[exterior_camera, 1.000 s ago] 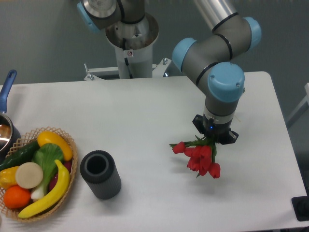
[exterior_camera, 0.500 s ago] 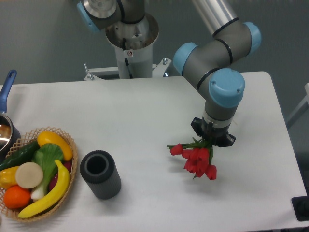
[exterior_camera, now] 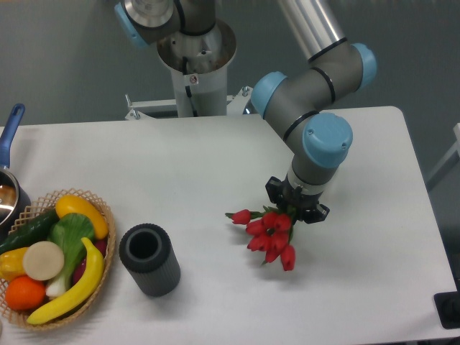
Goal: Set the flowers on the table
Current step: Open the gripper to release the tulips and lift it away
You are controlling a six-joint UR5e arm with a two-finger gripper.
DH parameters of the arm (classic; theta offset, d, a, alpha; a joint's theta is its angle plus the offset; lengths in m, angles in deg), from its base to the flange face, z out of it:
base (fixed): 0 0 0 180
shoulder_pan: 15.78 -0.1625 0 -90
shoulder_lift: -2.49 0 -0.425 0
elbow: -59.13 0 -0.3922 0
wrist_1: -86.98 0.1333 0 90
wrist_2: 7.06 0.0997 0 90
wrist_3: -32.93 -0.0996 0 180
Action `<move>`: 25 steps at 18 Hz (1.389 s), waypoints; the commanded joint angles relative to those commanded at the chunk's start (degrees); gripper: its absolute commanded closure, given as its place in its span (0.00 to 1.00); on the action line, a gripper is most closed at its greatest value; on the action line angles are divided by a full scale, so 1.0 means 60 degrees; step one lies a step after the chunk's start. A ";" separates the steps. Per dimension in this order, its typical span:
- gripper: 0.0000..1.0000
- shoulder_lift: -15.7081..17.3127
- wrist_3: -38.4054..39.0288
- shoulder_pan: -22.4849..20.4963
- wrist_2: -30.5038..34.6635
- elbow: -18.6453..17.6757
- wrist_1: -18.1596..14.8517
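Note:
The flowers (exterior_camera: 267,234), a bunch of red closed buds on green stems, hang from my gripper (exterior_camera: 293,210) just above the white table (exterior_camera: 215,165), right of its middle. The buds point down and to the left. The gripper points downward and is shut on the green stems; its fingers are mostly hidden behind the wrist and the leaves. I cannot tell whether the lowest buds touch the tabletop.
A dark ribbed cylinder (exterior_camera: 149,259) stands upright to the left of the flowers. A wicker basket (exterior_camera: 104,241) with fruit and vegetables sits at the front left. A pot with a blue handle (exterior_camera: 10,133) is at the left edge. The robot base (exterior_camera: 194,65) stands behind the table.
The gripper has carried the flowers to the left, by roughly a third of the width of the bunch, and the bunch has swung along with it. Nothing else has moved.

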 joint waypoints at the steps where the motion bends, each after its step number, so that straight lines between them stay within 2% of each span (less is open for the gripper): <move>1: 0.00 0.0015 0.0191 0.0000 -0.0014 -0.0015 0.0074; 6: 0.00 0.0161 0.0207 -0.0029 0.0000 0.0000 0.0177; 8: 0.00 0.0292 0.0222 -0.0029 0.0160 -0.0015 0.0673; 12: 0.00 0.0498 0.0164 -0.0175 0.0454 -0.0059 0.0749; 17: 0.00 0.0395 0.0105 -0.0322 0.0557 0.0322 0.0822; 19: 0.00 0.0367 -0.0244 -0.0381 0.0571 0.0336 0.0895; 22: 0.00 0.0249 -0.0700 -0.0497 0.0586 0.0322 0.1348; 25: 0.00 0.0205 -0.0730 -0.0674 0.0601 0.0249 0.1423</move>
